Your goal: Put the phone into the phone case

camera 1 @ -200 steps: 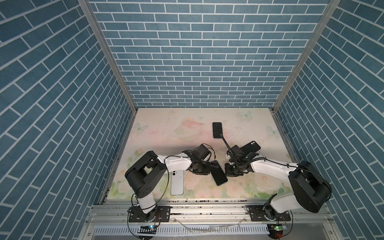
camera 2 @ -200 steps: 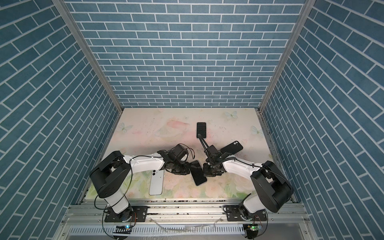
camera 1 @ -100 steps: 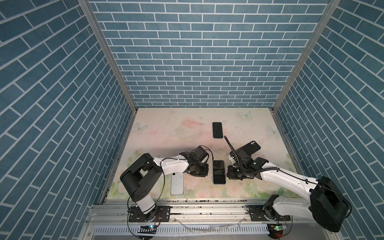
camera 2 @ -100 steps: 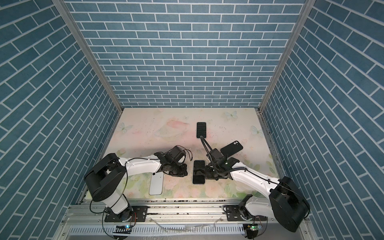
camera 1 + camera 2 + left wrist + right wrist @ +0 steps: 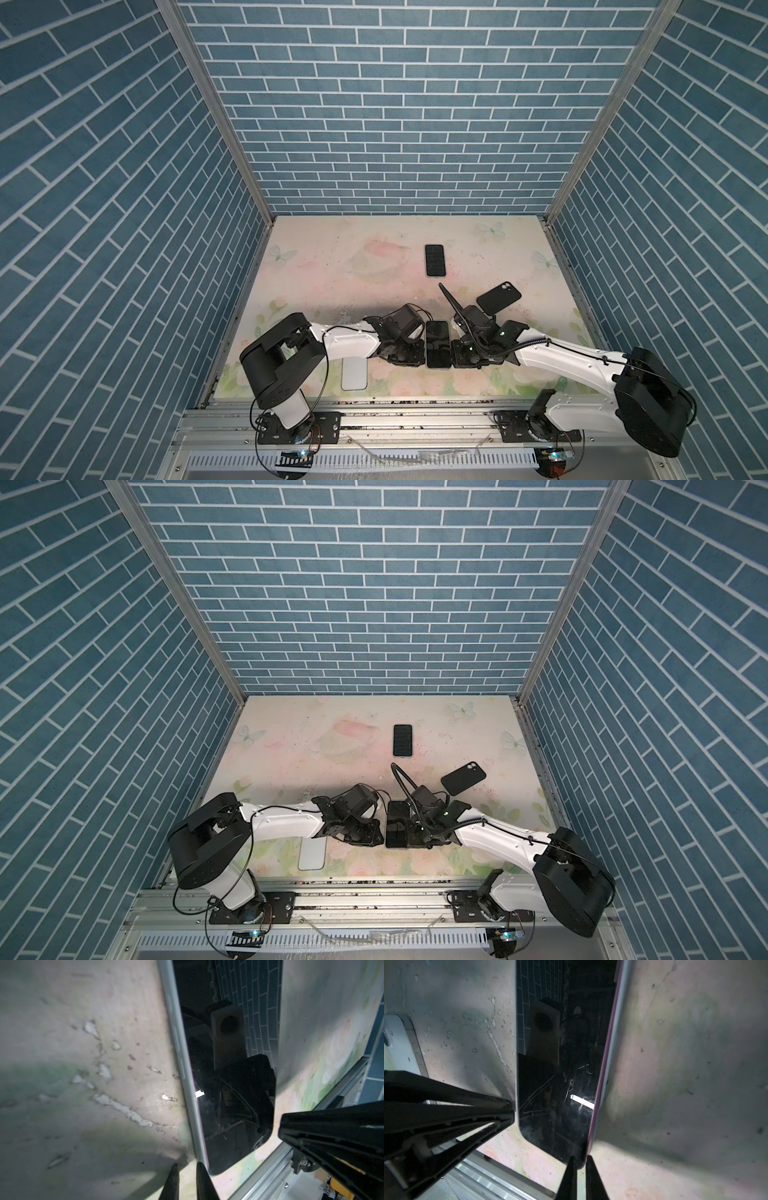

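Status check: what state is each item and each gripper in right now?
Pale-framed black-screened phone: flat, screen up, between the grippers.
Black rectangular phone case: flat, camera cutout showing, untouched.
Rear dark-screened phone: flat, screen up.
White phone: flat, back up.
Left gripper: part open, at phone's edge.
Right gripper: shut, at opposite edge.

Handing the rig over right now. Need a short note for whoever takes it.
Left pincer: part open, tips against one long edge of the phone.
Right pincer: shut, tips at the opposite edge.
The phone lies flat, screen up, front centre between them. The black case lies apart, farther back on the right.
Done: phone not in the black case.
Left: seat it in the case.
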Tool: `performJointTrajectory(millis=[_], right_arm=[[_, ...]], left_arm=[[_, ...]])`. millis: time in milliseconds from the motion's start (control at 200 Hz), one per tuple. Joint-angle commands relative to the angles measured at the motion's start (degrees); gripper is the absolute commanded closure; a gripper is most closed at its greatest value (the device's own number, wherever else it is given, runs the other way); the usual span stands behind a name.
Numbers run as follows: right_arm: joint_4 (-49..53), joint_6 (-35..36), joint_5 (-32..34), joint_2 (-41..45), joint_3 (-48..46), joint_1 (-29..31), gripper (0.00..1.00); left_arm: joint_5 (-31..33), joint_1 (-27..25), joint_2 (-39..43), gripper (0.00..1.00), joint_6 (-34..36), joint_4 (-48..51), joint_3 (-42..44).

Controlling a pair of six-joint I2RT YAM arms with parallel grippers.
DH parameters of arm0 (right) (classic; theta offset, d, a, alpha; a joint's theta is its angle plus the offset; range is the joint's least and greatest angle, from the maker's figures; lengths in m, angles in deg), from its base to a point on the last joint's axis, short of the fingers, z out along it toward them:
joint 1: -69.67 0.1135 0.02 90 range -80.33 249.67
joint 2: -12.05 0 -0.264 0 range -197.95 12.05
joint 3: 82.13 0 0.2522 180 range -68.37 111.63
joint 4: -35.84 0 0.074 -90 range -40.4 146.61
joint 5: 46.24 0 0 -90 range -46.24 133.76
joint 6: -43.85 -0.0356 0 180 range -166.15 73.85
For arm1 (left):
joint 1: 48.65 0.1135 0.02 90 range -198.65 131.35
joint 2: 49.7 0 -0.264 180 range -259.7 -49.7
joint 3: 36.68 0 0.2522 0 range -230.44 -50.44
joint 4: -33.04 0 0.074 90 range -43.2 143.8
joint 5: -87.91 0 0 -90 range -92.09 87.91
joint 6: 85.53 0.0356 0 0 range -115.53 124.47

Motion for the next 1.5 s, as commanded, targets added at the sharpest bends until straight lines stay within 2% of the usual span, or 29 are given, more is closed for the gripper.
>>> performJointTrajectory(millis=[0, 355, 630, 980, 1495], right_arm=[[-0.1, -2.3, 0.7, -0.6, -1.0, 0.6, 0.88], [0.3, -3.2, 2.1, -0.7, -2.1, 2.4, 0.88], [9.0, 0.0, 8.8, 2.7, 0.5, 2.3, 0.88], [6.0, 0.1, 7.5, -0.4, -0.6, 2.3, 0.88], [7.4, -0.2, 9.0, 2.9, -0.3, 2.3, 0.89]], left_arm=[[0.1, -1.1, -2.0, 0.81, -1.9, -1.7, 0.1], [0.8, -3.3, -2.5, 0.81, -3.7, -3.4, 1.4], [0.6, -3.9, -1.6, 0.81, -4.5, -3.4, 1.1], [1.3, -5.9, -2.9, 0.81, -4.6, -2.6, -0.6], [2.8, -5.9, -2.5, 0.8, -4.0, -0.9, -3.1]])
